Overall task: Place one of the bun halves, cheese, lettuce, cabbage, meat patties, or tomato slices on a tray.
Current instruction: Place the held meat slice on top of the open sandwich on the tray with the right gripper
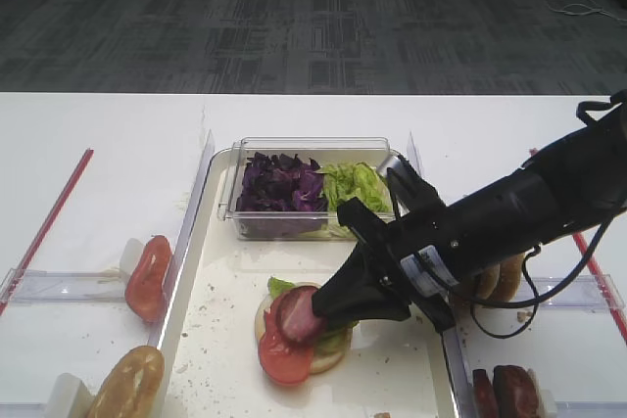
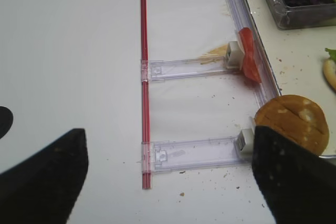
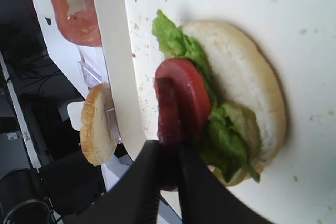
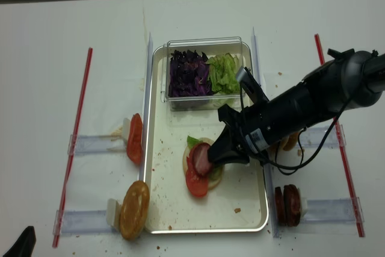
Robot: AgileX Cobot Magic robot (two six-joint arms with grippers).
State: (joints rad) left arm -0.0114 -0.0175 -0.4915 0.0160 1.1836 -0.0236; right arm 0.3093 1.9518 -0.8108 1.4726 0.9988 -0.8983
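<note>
Meat patty [image 3: 169,124] sits clamped edge-on between the right end effector [image 3: 169,153] fingers, right over the tomato slice [image 3: 190,95] on the lettuce [image 3: 223,129] and bun half [image 3: 247,85] stack, mid tray [image 1: 225,340]. Wrist view shows the pinch — the high views show it too. Left end effector [image 2: 168,174]: fingers spread wide over bare worktop [image 2: 73,51], holding nothing.

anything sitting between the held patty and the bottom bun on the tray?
Yes. In the right wrist view, a tomato slice and lettuce lie between the meat patty and the bun half.
</note>
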